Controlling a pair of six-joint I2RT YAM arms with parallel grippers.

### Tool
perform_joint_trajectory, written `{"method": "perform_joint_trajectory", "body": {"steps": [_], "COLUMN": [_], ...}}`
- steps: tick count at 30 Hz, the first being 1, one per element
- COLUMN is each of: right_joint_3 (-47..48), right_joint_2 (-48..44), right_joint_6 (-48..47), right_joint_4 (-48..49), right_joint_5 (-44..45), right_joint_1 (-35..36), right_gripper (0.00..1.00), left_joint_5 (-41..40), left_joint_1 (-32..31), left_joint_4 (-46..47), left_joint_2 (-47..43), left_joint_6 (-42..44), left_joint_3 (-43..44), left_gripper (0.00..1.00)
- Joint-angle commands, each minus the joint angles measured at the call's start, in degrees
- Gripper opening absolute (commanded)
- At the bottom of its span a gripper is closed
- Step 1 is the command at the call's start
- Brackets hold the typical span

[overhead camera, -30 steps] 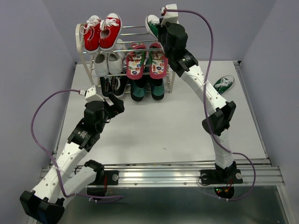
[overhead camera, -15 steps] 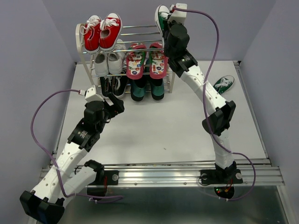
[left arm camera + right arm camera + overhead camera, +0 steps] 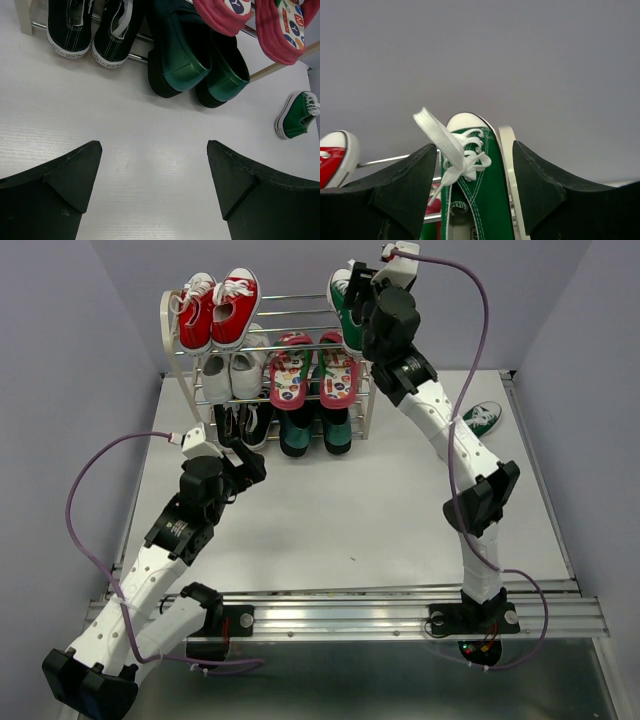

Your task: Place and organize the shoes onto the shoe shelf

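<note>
Right fingers (image 3: 395, 195) have let go of green canvas sneaker w/ white laces (image 3: 480, 200), resting on right end of top tier of cream-framed chrome-rod shoe shelf (image 3: 290, 302), prob. the free slot. Its mate (image 3: 482, 418) lies on white counter (image 3: 300, 510), right of shelf. Left fingers (image 3: 55, 185) wide apart, empty, parked low.

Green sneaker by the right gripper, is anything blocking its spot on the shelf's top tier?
Nothing visible. The green sneaker rests on the shoe shelf's top right end; the red sneakers take only its left side.
</note>
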Motion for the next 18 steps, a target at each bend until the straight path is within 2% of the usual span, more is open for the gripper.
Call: {"method": "perform_joint_trajectory", "body": {"steps": [1,3,4,5,8,9,10,11,14,16,18], "right_joint_3": [1.6,1.4,-0.2,-1.1,-10.2,-14.0,-22.5,-26.7,-41.6,-46.7,-52.7], "right_joint_2": [-7.3,-10.3,-11.5,-12.8,-19.7,-22.0,-27.2,-29.8,-39.9,-45.6,-48.4], "right_joint_6": [5.9,6.4,6.1,6.3,7.3,7.5,7.7,9.5,13.8,18.8,21.5], "right_joint_4": [-3.4,-5.5,-7.5,-9.0,-14.6,-15.2,-15.2,-15.1,-15.4,-18.6,-21.3], "right_joint_5": [-9.9,-14.5,-15.5,-15.3,-9.7,-4.9,-2.2,3.1,8.8,10.2,8.3], "right_joint_1": [-0.2,-0.2,-0.2,-0.2,-0.2,-0.2,-0.2,-0.2,-1.9,-4.1,-10.0], "right_gripper": [0.71,0.80,0.87,1.00,1.00,1.00,1.00,1.00,1.00,1.00,1.00], "left_joint_5": [-1.2,-1.1,-1.0,-0.8,-0.7,-0.6,-0.4,-0.1,0.6,0.7,0.7], "left_joint_1": [0.0,0.0,-0.1,0.0,0.0,-0.1,0.0,-0.1,0.0,-0.1,-0.1], "left_joint_4": [1.2,1.2,1.0,0.9,0.8,0.9,0.9,0.8,0.5,0.4,0.3], "left_joint_2": [-1.7,-2.0,-2.2,-2.5,-3.2,-3.4,-3.5,-3.9,-4.3,-4.4,-4.5], "left_joint_6": [0.3,0.3,0.3,0.3,0.4,0.4,0.5,0.5,0.5,0.4,0.3], "left_joint_3": [0.7,0.7,0.7,0.9,0.9,0.9,0.8,0.8,0.7,0.7,0.6], "left_gripper": [0.99,0.99,0.99,0.99,0.99,0.99,0.99,0.99,0.99,0.99,0.99]}}
